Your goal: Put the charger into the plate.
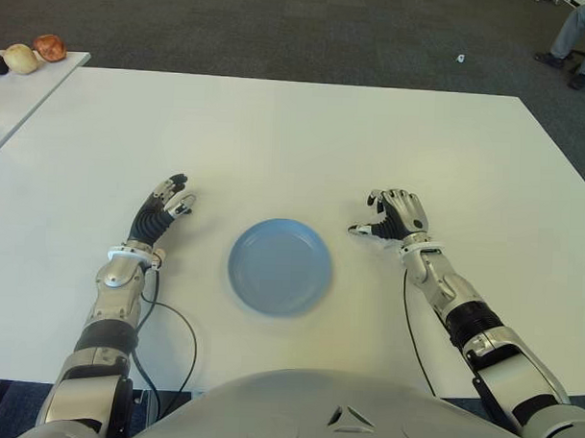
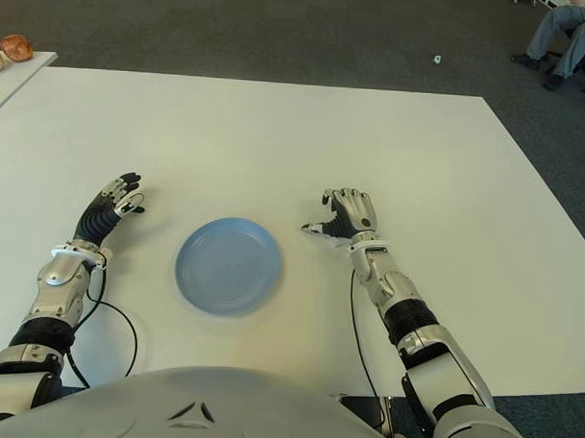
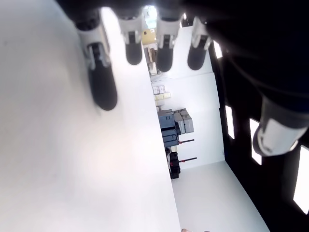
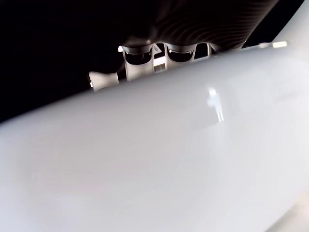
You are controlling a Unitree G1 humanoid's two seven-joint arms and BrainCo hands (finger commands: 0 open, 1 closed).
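The white charger is in my right hand. A round blue plate (image 1: 279, 267) lies bare on the white table (image 1: 295, 133), in front of me at the middle. My right hand (image 1: 393, 218) is just right of the plate, palm down on the table, its fingers curled and the thumb pointing at the plate's rim. The charger under that palm is mostly hidden. In the right wrist view the curled fingers (image 4: 137, 60) meet the charger's plain white surface. My left hand (image 1: 163, 210) shows left of the plate with its fingers (image 3: 104, 87) stretched out and nothing in them.
At the far left, a second table's corner (image 1: 28, 90) carries a few small roundish objects (image 1: 34, 51). A seated person's legs (image 1: 577, 42) are at the far right on the dark carpet. A black cable (image 1: 178, 335) loops by my left forearm.
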